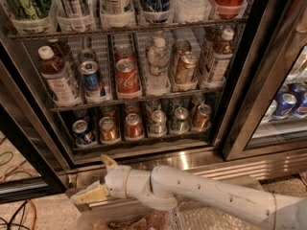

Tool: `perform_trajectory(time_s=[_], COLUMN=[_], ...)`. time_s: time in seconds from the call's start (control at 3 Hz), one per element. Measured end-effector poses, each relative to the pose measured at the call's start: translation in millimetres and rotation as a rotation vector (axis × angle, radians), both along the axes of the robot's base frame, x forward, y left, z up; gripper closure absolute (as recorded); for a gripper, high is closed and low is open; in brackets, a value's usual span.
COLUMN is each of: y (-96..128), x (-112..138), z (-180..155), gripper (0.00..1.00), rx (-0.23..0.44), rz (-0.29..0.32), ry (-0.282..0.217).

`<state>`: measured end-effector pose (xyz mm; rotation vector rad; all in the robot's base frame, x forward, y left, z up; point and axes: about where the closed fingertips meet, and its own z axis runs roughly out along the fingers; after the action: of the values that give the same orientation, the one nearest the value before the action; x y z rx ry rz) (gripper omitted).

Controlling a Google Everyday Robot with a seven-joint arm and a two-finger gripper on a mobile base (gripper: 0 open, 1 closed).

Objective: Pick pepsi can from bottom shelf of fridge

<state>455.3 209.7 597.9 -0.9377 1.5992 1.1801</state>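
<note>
Camera view: the pepsi can [83, 131] stands upright at the left end of the bottom shelf [144, 145] of the fridge [241, 99], just beside a gold can [109, 129]. The gripper [89, 179] hangs below that shelf, before the steel base [201, 160], fingers spread wide, holding nothing, apart from the can.
</note>
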Motion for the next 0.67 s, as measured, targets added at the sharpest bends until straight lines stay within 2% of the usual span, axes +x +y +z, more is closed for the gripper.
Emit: perform_trajectory(time_s=[0.33,0.67], y=[30,49], x=[0,-16], z=[-21,-15], gripper=[0.0,0.0], rx=[0.021,0.049], rz=[-0.06,-0.129], ry=[-0.005,0.039])
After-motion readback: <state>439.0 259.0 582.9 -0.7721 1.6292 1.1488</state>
